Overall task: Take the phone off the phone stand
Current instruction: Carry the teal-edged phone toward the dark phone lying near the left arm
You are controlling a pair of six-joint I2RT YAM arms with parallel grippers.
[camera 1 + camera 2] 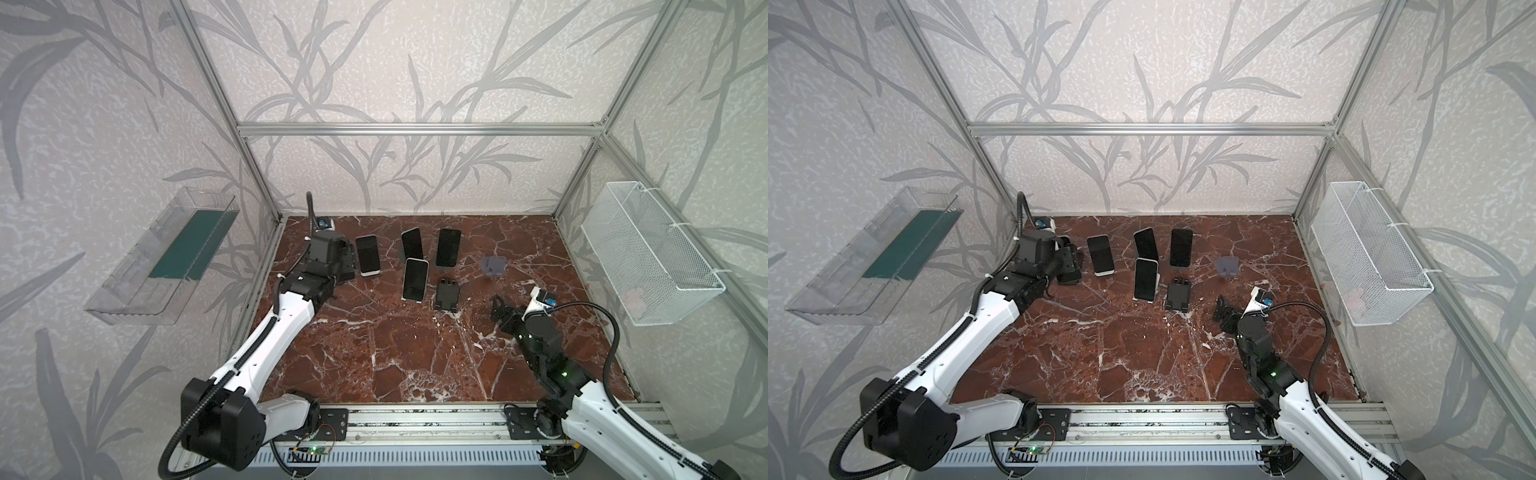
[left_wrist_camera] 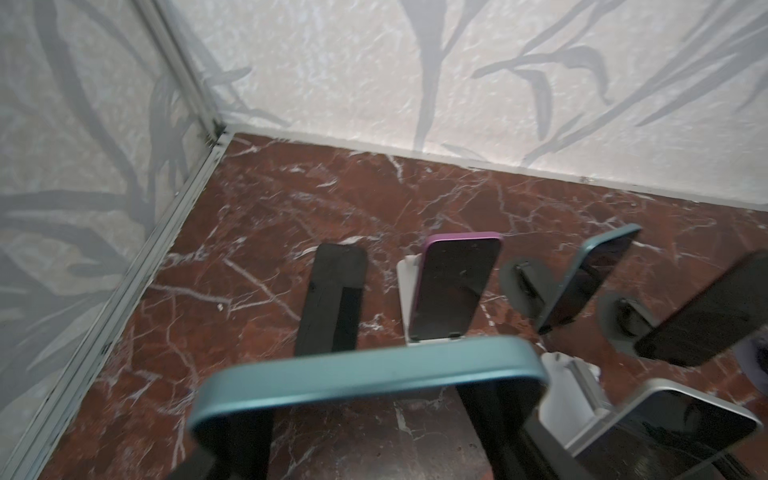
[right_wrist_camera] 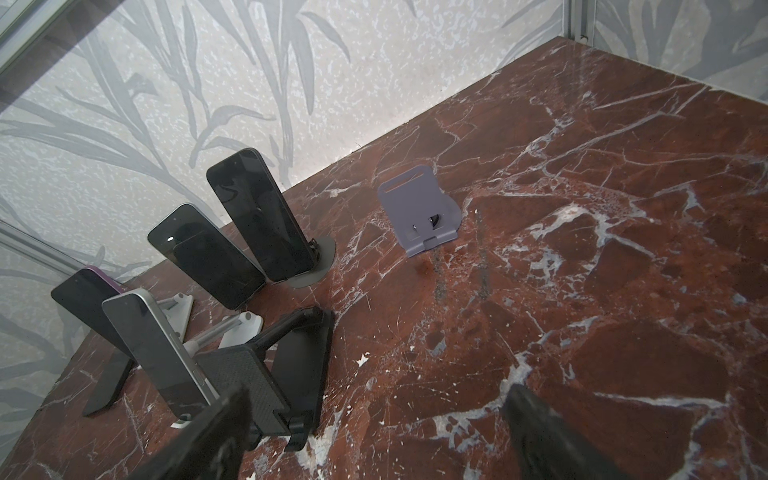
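Both top views look steeply down from the front over the whole marble table point(image 1: 374, 353). Wrist views sit low and close; both share the purple phone point(image 2: 453, 286).

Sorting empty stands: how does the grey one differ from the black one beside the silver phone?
The grey stand is a lipped plate on a round base; the black stand has a textured plate on an arm. The grey stands alone; the black sits beside the silver phone. Both are empty.

Teal phone point(image 2: 370, 372) near empty black stand point(image 2: 332, 286)
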